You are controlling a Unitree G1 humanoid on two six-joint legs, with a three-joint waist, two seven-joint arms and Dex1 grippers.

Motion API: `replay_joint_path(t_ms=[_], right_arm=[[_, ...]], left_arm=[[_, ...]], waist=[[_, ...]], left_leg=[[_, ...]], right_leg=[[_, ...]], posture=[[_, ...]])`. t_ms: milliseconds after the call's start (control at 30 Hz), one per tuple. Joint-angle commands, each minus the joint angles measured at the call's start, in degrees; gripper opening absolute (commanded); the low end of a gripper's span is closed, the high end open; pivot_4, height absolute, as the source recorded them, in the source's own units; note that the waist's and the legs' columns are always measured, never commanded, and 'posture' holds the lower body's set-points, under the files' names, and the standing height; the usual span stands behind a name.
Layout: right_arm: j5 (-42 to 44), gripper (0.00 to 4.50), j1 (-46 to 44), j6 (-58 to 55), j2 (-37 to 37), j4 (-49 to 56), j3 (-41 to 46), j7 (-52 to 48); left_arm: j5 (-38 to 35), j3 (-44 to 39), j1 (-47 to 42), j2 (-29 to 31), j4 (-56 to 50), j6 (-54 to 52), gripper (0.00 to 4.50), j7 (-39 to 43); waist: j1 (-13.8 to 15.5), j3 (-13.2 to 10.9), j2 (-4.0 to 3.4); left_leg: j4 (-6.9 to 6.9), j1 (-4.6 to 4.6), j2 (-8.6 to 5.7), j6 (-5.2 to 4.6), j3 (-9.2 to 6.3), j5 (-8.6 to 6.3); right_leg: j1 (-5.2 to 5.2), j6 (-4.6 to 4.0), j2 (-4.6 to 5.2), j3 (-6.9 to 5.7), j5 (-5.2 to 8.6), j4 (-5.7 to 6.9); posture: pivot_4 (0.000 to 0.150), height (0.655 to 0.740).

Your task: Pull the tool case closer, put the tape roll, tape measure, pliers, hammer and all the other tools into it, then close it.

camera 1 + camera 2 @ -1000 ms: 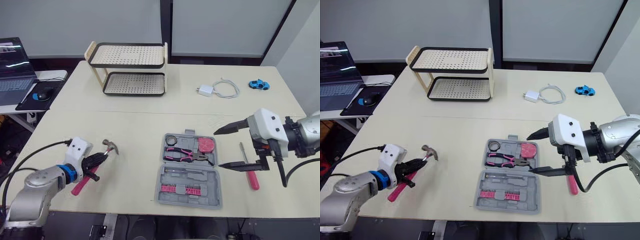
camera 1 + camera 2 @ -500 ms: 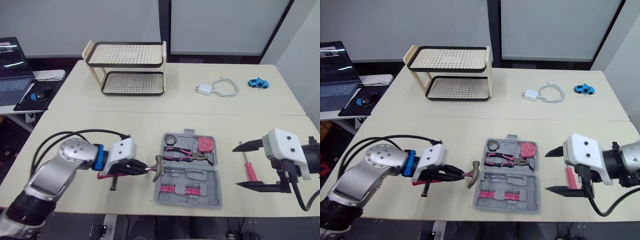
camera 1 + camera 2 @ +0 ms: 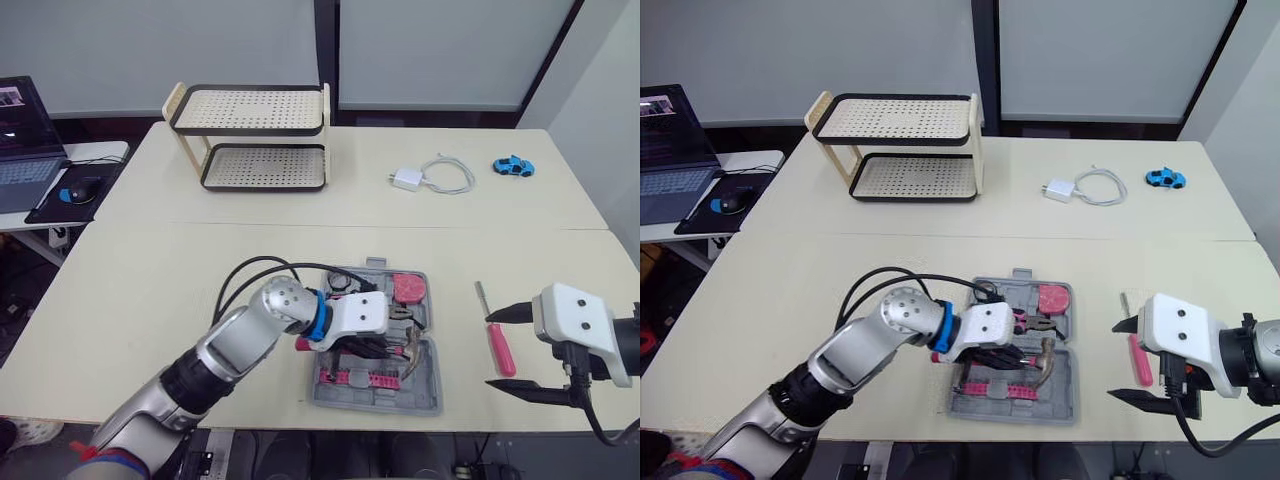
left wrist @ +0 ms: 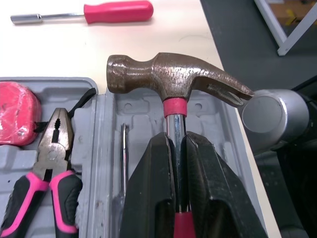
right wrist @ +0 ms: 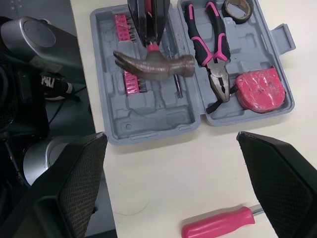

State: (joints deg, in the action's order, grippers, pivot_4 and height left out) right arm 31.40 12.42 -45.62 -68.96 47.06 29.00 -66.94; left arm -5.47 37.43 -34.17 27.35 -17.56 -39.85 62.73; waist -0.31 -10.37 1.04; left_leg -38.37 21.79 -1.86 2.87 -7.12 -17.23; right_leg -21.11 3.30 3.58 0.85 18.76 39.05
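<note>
The left gripper [image 4: 177, 148] clamps the hammer [image 4: 168, 77] by its neck over the open tool case's [image 5: 148, 116] near half, with the handle running nine to three and the head at three. The right gripper [image 3: 1113, 360] gapes wide beside the screwdriver [image 5: 218, 224], at the case's three o'clock.

Just one grey plastic tool case [image 5: 148, 119] here, plus one pink-handled hammer [image 4: 173, 79] with a rusty steel head, one pair of pink-grip pliers [image 5: 215, 62], one red tape measure [image 5: 260, 89], one black tape roll [image 5: 237, 10], one pink-handled screwdriver [image 3: 497, 340], one two-tier perforated rack [image 3: 255, 110], one white charger [image 3: 408, 180] with its cable, and one blue toy car [image 3: 511, 166].
</note>
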Motion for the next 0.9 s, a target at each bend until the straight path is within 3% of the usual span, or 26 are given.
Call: replay_joint_path(t_ms=[33, 333, 900], right_arm=[[-1.43, 4.5, 0.39, 0.09, -0.68, 0.11, 0.6, 0.79], [-2.77, 4.5, 1.39, -0.73, -0.5, 0.69, 0.05, 1.71], [-2.78, 4.5, 1.55, -1.41, 0.02, 1.65, -0.11, 2.95]], left_arm=[[2.4, 3.86, -1.27, -2.3, -0.55, -1.78, 0.05, -2.12], [6.34, 9.21, -1.63, -5.57, 2.84, -4.2, 0.05, -5.64], [8.45, 9.79, -1.51, -9.76, 9.05, -3.21, 0.05, -8.34]], waist=[[0.01, 0.0, 0.0], [0.06, 0.01, -0.01], [0.22, 0.02, -0.03]], left_leg=[[-0.03, 0.0, -0.03, 0.0, 0.0, 0.0], [-0.15, 0.02, -0.02, 0.01, -0.05, 0.01], [-0.38, 0.11, -0.02, 0.02, -0.14, 0.01]], right_leg=[[0.02, 0.0, 0.0, 0.01, 0.0, 0.0], [0.04, 0.01, 0.0, 0.01, 0.0, 0.05], [0.11, 0.08, 0.01, 0.01, -0.05, 0.06]], posture=[[0.15, 0.74], [0.15, 0.74], [0.15, 0.74]])
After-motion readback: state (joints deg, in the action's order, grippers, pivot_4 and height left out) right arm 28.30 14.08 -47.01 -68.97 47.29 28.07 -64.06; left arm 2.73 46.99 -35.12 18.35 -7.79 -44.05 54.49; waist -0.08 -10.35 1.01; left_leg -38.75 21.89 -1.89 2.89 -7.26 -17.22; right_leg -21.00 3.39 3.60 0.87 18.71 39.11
